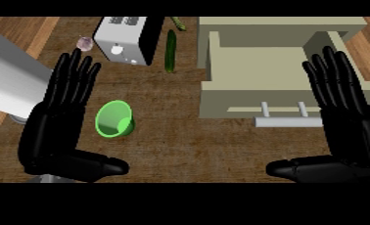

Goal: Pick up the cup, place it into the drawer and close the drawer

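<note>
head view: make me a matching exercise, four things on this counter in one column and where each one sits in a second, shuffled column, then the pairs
Things:
1. green plastic cup
2. beige open drawer
3. white boxy toaster
4. long dark green cucumber

Places:
A. far left, behind the left hand
B. right half, handle toward the robot
C. between toaster and drawer
D. just right of the left hand

Pairs: 1-D, 2-B, 3-A, 4-C

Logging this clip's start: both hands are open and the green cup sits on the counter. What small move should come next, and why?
Probably bring the left hand sideways to the green cup and curl round it. The cup lies just beside that hand, ungrasped, and the drawer already stands open, so only the pickup is missing.
</note>
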{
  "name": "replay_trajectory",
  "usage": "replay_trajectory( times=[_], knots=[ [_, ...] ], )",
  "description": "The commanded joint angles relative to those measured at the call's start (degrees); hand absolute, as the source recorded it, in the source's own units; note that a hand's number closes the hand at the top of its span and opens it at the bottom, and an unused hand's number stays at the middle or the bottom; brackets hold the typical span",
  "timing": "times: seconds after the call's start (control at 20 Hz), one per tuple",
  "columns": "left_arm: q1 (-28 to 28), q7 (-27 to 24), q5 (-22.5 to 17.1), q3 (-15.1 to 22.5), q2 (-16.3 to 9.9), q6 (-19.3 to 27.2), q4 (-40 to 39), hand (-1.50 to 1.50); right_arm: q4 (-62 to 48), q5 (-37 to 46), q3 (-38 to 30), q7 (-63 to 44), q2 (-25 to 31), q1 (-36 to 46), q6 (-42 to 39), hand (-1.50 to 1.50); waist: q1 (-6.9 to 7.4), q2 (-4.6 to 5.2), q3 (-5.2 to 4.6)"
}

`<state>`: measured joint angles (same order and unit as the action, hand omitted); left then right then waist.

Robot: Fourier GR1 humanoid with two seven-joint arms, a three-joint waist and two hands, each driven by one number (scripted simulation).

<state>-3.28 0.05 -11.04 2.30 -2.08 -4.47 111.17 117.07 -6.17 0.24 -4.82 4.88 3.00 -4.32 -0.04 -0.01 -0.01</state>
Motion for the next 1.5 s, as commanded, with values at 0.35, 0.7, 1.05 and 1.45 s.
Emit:
replay_trajectory(
  times=[0.35,0.7,1.05,1.45],
  knots=[
    [-3.6,-0.8,-1.5,-2.7,0.2,-0.4,-6.3,-1.5,0.7,-0.3,0.6,2.3,-1.7,-3.0,-1.2,-1.5,-0.1,0.0,0.01],
    [5.1,-3.1,1.0,0.6,1.2,-0.9,-2.9,-1.5,2.7,0.6,-0.3,-0.5,-1.1,-1.2,-0.4,-1.5,0.05,-0.04,0.0],
    [3.4,-1.2,4.8,2.3,2.0,3.4,-4.5,-1.5,-0.8,-1.1,-2.7,-2.1,0.1,3.4,-1.2,-1.5,0.05,-0.01,0.01],
    [3.7,-12.4,3.4,-5.6,-0.9,-1.5,-19.8,-1.5,0.0,-0.9,-2.5,-1.3,0.1,1.5,-1.9,-1.5,-0.05,0.04,-0.01]
  ],
)
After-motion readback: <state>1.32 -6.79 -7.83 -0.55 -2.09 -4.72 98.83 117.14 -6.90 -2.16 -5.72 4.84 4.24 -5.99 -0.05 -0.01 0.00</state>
